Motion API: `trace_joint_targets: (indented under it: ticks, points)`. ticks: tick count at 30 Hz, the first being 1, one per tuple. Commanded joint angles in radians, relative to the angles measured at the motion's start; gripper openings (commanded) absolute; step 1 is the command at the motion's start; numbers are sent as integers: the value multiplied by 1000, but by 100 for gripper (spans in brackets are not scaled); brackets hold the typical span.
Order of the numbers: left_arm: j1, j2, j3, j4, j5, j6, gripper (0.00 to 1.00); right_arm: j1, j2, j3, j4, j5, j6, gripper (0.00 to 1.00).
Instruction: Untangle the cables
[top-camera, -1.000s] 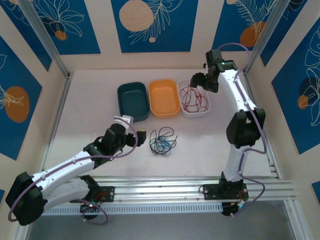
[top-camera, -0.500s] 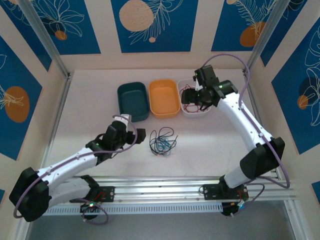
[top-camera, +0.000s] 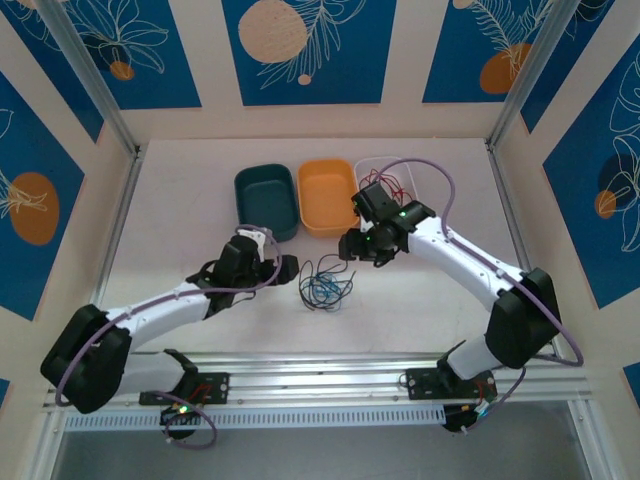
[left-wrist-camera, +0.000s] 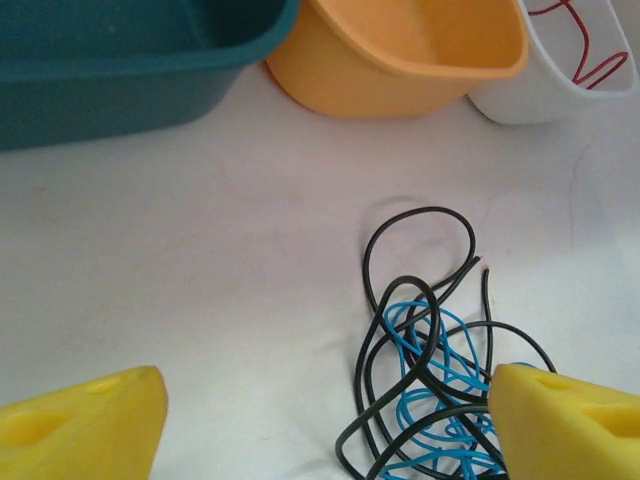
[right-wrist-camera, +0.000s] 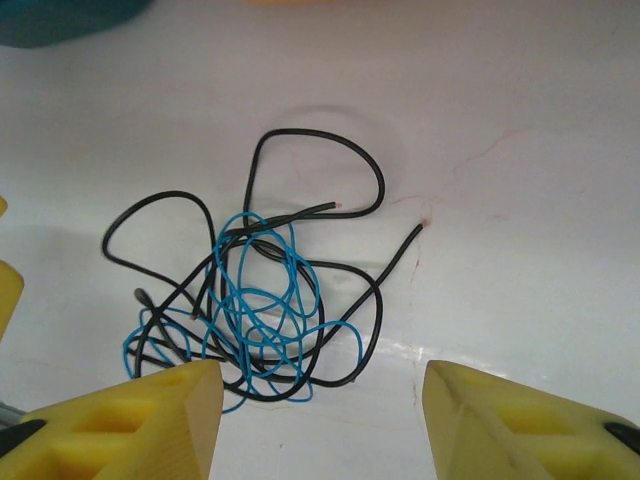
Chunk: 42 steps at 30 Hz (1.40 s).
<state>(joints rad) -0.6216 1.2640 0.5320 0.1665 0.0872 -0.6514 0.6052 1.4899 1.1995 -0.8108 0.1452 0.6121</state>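
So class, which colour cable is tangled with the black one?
The cable is blue; the right wrist view shows it best.

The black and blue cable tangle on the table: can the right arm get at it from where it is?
Probably yes. The right gripper hangs open close above the tangle, with bare table around the wires and nothing between the fingers and them.

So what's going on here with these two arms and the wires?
Two robot arms are working on a tangle of black and blue cables on the table before three bins. The left arm reaches it from the left, the right arm from the right; both jaws stand open, holding nothing. A red cable lies in the white bin; the teal bin and orange bin are empty.
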Motion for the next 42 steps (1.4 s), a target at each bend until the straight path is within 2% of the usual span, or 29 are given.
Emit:
trace_joint_targets:
  ticks: [1,6,19,26,30,34,36,39,42]
  points:
    - [8,50,4,71,75,-5,79,2,55,-10,19,-20,54,53]
    - [10,140,37,120,134,-10,70,2,182,43,28,-21,41,46]
    - [8,192,66,139,149,8,64,-14,424,134,77,42,8,40]
    - [6,218,67,150,159,4,58,-21,490,114,141,14,4,35]
    - [4,237,71,153,163,4,43,-19,496,114,145,31,9,28]
    - [3,232,64,135,146,4,25,-10,458,114,119,77,15,13]
    - [3,215,56,123,130,6,18,-1,420,109,96,114,17,11]
    - [4,175,36,96,89,9,11,16,350,94,67,175,20,9]
    - [4,132,21,66,46,17,8,33,285,82,46,219,20,7]
